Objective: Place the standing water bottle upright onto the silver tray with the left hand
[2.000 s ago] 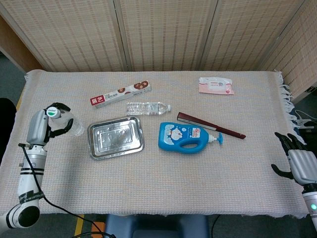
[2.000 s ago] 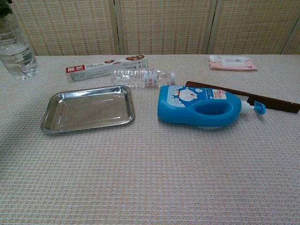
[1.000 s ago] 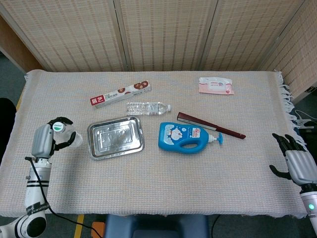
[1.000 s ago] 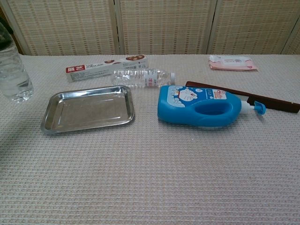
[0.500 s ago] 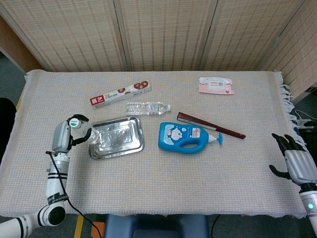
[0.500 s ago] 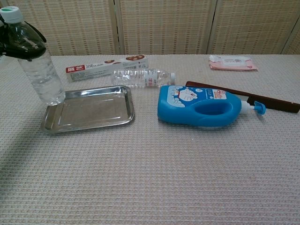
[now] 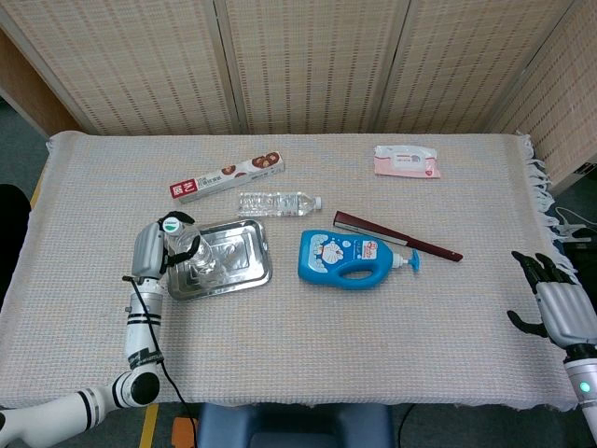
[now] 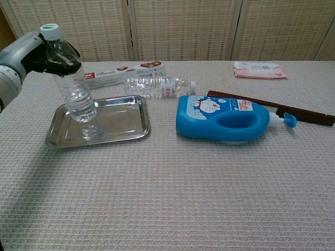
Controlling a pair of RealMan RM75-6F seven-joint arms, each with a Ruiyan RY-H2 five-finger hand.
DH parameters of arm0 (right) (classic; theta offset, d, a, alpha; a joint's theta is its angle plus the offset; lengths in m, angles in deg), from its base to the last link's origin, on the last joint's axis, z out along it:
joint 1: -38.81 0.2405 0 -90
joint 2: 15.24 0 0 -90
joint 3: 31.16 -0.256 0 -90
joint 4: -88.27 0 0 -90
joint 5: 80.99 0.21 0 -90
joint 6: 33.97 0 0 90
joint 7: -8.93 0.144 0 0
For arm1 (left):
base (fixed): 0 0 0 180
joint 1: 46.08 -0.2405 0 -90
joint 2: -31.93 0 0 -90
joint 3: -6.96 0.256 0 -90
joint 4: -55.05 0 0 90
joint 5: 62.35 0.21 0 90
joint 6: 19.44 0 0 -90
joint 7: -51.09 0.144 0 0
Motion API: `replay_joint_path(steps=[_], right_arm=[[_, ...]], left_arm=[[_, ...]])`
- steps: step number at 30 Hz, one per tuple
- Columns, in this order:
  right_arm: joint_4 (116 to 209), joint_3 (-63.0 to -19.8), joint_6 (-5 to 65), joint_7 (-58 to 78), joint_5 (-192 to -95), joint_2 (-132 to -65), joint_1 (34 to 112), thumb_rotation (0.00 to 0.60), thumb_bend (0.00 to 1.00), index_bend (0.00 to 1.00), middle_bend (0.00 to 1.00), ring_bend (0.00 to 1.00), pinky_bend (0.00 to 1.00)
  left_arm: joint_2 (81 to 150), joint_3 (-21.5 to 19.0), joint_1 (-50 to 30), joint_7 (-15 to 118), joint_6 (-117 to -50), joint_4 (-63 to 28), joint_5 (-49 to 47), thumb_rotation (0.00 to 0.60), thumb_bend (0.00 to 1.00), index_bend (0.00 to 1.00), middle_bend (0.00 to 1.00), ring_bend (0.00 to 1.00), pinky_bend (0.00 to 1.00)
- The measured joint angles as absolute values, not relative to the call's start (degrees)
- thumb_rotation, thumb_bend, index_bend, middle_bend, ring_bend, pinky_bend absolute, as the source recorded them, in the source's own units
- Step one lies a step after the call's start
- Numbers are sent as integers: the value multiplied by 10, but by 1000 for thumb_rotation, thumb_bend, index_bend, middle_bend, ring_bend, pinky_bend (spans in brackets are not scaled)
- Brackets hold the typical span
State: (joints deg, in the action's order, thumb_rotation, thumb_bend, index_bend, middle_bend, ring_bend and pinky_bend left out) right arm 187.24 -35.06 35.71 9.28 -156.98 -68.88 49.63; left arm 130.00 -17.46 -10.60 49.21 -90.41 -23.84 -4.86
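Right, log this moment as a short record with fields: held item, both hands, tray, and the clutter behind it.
held item: clear plastic water bottle with green-topped cap, upright, base above the tray floor, its reflection showing below it
left hand: left hand grips the bottle's upper part
right hand: right hand at the table's right edge, holding nothing
tray: rectangular silver tray, nothing else on it
behind tray: second clear bottle lying on its side; long red-and-white box

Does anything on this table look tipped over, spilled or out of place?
No spill shows. Two things lie on their sides: a second water bottle behind the silver tray, and the blue detergent bottle. The held water bottle in the left hand leans slightly over the tray.
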Motion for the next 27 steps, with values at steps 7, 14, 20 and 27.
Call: replay_joint_path(steps=[7, 14, 20, 27], right_arm=[[1872, -352, 359, 98, -1570, -687, 496, 600, 190, 40, 110, 0, 180], [1872, -351, 358, 95, -1570, -688, 496, 600, 189, 40, 110, 0, 180], [1872, -350, 356, 93, -1570, -689, 497, 600, 189, 40, 110, 0, 180], [1872, -350, 357, 92, -1569, -689, 497, 600, 190, 40, 110, 0, 180]], left_arm=[[1321, -172, -101, 497, -896, -213, -58, 600, 567, 603, 739, 528, 535], [1328, -165, -102, 496, -900, -193, -41, 600, 523, 398, 482, 347, 349], [1316, -162, -107, 491, -882, -207, -45, 600, 424, 98, 107, 124, 215], [1302, -161, -111, 496, -863, -225, -57, 600, 392, 21, 0, 20, 188]])
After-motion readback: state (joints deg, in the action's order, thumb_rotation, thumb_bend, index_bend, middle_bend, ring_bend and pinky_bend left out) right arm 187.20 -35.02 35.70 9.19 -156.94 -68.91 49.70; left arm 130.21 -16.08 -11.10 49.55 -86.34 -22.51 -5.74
